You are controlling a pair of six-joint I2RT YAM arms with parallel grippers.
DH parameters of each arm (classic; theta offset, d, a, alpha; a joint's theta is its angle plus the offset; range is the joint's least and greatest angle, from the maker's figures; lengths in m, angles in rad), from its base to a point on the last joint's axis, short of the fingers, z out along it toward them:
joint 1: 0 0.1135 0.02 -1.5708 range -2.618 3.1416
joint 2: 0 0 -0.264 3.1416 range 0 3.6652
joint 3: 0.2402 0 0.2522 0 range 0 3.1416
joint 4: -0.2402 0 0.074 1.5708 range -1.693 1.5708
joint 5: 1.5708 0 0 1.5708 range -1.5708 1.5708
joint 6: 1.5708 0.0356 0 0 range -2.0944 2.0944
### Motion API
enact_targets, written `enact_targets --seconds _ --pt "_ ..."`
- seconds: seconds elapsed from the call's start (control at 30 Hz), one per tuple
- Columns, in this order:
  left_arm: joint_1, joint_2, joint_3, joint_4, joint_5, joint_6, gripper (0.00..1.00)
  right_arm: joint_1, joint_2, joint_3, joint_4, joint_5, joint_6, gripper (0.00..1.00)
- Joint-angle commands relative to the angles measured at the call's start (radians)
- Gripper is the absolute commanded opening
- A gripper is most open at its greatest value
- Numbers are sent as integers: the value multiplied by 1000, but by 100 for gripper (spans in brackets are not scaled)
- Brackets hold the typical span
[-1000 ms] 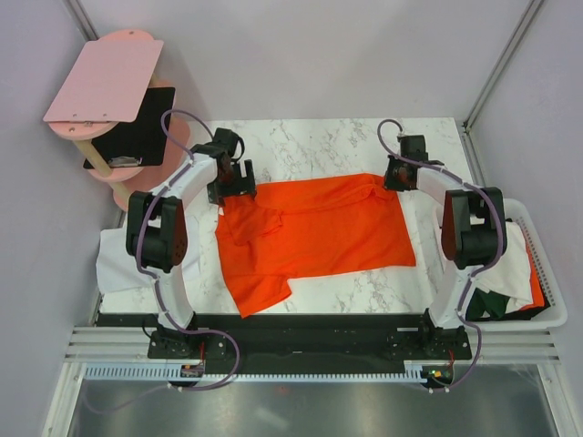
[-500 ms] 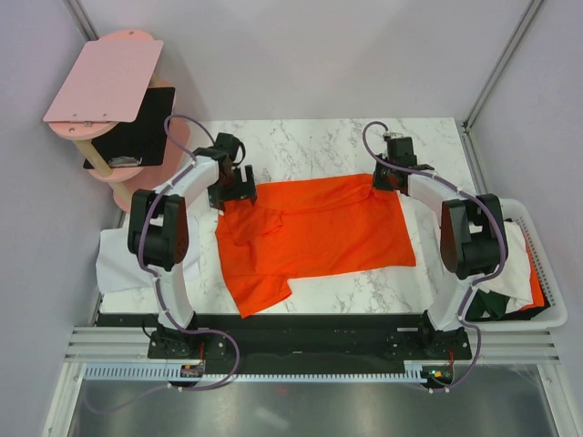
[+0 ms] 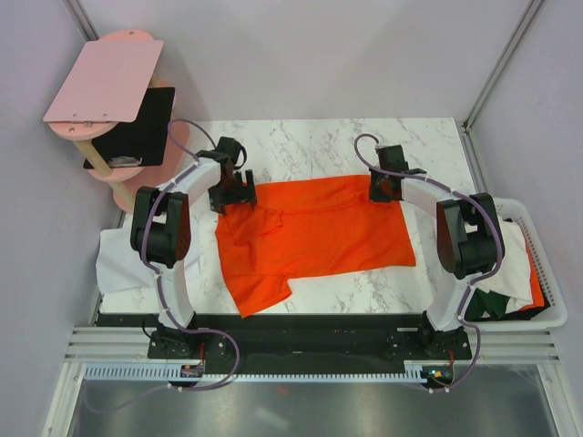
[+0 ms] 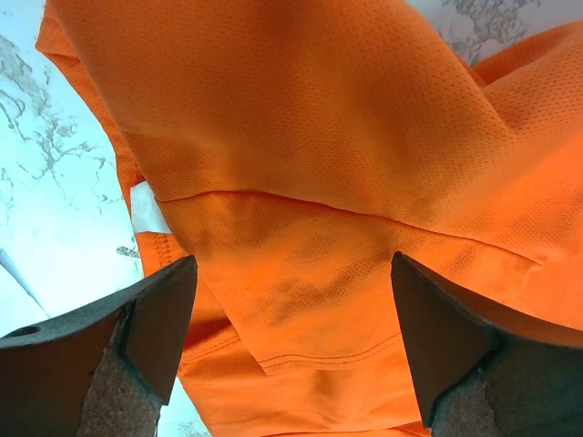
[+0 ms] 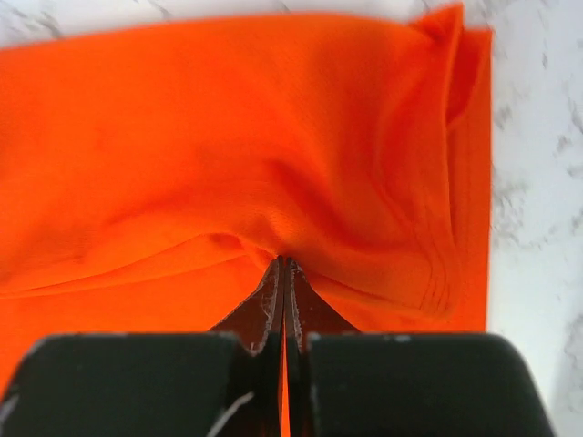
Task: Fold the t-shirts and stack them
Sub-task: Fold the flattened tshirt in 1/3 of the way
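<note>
An orange-red t-shirt (image 3: 314, 232) lies spread across the marble table, one sleeve trailing toward the front left. My left gripper (image 3: 233, 194) hovers open over its back left corner; in the left wrist view its fingers (image 4: 155, 319) straddle a hemmed fold of the orange fabric (image 4: 310, 300) without pinching it. My right gripper (image 3: 383, 187) is at the shirt's back right corner, shut on a pinch of the orange cloth (image 5: 273, 218), which puckers up into the closed tips (image 5: 284, 264). A white t-shirt (image 3: 123, 264) lies at the table's left edge.
A white basket (image 3: 547, 319) at the right holds white, orange and dark green garments (image 3: 496, 305). A pink stand (image 3: 105, 82) with a flat black panel (image 3: 137, 127) rises at the back left. Bare marble (image 3: 310, 146) shows behind the shirt.
The right gripper has slid left along the shirt's back edge, dragging the pinched corner with it. The left gripper has lowered slightly and stays open.
</note>
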State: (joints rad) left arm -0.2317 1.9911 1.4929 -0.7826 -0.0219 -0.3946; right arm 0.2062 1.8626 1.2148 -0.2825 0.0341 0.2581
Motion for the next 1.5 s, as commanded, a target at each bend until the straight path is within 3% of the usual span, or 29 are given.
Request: enact_targets --seconds 0.0,0.2,0.37,0.6,0.67,0.7,0.77,0.8,1.1,1.47 --pt "-3 8 -2 17 -12 -18 93 -5 -5 -17 -87 160 13 0" --pt "-1 2 1 16 -42 -20 93 -7 18 2 -115 278 46 0" --pt "-1 3 4 13 -49 -12 93 -7 23 28 -116 270 26 0" --pt "-3 -103 -22 59 -47 8 94 -5 -201 -84 31 214 23 0" --pt "-3 -104 -8 60 -50 19 90 -5 -217 -92 60 207 23 0" --pt "-3 -92 0 57 -52 20 85 -5 -215 -92 69 202 23 0" --pt "-3 -77 24 54 -49 19 19 -5 -198 -75 86 187 23 0" --pt "-3 -65 32 54 -46 14 2 -5 -169 -57 92 181 21 0" --pt "-8 15 81 54 -76 13 2 -5 75 52 89 93 16 0" --pt "-11 205 208 33 -118 -3 2 -4 210 140 59 127 27 0"
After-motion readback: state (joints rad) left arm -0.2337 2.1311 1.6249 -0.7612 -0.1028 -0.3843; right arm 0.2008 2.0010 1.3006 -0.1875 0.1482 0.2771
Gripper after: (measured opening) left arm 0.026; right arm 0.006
